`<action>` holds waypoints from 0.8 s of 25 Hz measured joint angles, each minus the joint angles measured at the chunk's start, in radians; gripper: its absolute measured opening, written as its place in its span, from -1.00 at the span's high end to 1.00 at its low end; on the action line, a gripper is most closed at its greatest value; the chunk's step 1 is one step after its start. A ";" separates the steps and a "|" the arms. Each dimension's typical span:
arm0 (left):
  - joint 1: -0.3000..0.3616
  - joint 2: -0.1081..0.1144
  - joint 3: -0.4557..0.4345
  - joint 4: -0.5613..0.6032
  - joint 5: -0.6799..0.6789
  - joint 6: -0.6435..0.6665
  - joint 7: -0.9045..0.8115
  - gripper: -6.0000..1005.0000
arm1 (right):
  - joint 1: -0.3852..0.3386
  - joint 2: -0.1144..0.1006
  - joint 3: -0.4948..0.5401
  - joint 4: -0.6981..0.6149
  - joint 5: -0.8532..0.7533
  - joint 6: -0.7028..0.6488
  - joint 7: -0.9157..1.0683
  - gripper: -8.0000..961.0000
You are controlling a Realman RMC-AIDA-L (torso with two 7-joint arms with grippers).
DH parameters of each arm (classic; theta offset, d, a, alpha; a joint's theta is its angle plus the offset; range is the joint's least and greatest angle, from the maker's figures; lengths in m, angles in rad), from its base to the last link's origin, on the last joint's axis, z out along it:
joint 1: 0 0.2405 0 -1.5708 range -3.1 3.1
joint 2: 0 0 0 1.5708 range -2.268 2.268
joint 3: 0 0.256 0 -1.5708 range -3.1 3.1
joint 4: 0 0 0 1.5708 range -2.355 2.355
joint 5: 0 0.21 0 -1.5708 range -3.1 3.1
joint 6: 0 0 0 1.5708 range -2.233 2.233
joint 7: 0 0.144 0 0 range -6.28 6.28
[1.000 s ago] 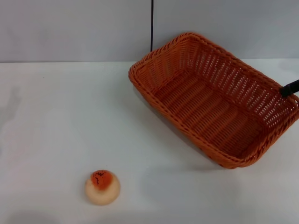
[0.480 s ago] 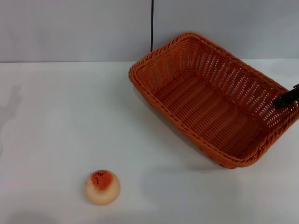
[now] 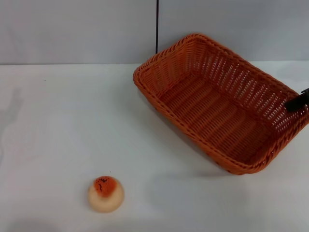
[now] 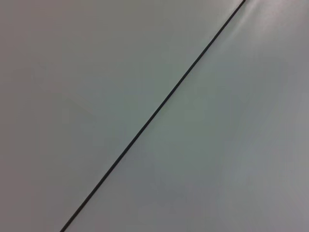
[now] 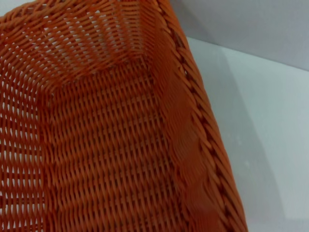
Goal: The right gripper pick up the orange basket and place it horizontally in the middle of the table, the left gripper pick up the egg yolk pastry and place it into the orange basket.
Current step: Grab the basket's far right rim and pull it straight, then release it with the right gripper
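While the table [image 3: 58, 121] lies wide and white, the orange basket [image 3: 219, 104] sits askew at its far right, tilted. At the basket's right rim, only a black tip of the right gripper [image 3: 298, 102] shows; its opening cannot be told. The egg yolk pastry [image 3: 105, 194] rests well apart, near the front edge.

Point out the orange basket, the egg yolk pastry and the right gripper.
orange basket [image 3: 217, 104]: head view, woven floor.
egg yolk pastry [image 3: 105, 194]: head view, dome centre.
right gripper [image 3: 298, 101]: head view, black tip at basket's rim.
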 joint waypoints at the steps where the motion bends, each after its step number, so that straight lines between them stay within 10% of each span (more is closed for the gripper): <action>1: 0.000 0.000 -0.001 0.003 0.000 0.000 0.000 -0.59 | 0.000 0.001 0.002 0.000 0.000 0.000 -0.002 0.55; 20: 0.008 0.000 -0.008 0.009 0.000 0.000 -0.001 -0.59 | -0.128 0.026 0.017 -0.261 0.278 -0.092 -0.071 0.64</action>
